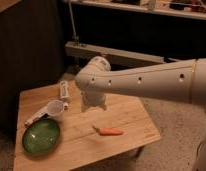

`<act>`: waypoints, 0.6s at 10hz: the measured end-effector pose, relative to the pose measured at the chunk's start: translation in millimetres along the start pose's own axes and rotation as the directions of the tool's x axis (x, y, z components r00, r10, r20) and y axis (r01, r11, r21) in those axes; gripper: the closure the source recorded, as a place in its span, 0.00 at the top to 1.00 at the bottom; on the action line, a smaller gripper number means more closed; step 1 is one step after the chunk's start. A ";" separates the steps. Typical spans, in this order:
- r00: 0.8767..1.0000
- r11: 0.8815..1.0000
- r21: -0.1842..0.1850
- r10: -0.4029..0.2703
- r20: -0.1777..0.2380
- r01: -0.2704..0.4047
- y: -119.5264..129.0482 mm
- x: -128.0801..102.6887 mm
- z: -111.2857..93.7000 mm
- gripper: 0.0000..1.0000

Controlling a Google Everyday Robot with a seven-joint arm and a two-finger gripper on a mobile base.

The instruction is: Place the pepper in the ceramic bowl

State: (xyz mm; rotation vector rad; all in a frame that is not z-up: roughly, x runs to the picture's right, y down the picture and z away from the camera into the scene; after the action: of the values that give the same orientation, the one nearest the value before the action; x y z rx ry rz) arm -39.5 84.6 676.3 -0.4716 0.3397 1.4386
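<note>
The orange-red pepper (109,131) lies flat on the wooden table (131,120), right of centre near the front edge, its green stem end pointing left. The green ceramic bowl (42,136) sits at the table's front left and holds nothing. My gripper (93,103) hangs from the white arm (141,80) above the middle of the table, behind and slightly left of the pepper and apart from it. It is right of the bowl.
A small clear plastic cup (55,108) with a long handle stands just behind the bowl. A white bottle-like object (64,91) lies at the back left of the table. Dark cabinets and a metal rail (116,54) stand behind the table.
</note>
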 end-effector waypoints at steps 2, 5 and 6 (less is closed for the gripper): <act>1.000 1.000 0.000 -0.001 0.000 0.001 0.6 0.0 0.1 0.65; 0.999 0.999 -0.013 -0.053 -0.010 0.053 2.8 -3.6 5.4 0.65; 0.993 0.992 -0.034 -0.119 -0.024 0.118 0.3 -1.3 13.6 0.65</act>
State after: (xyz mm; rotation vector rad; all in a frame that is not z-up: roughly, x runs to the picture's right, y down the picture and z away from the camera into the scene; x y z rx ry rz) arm -40.7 90.4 688.7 -0.5291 0.3042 1.3254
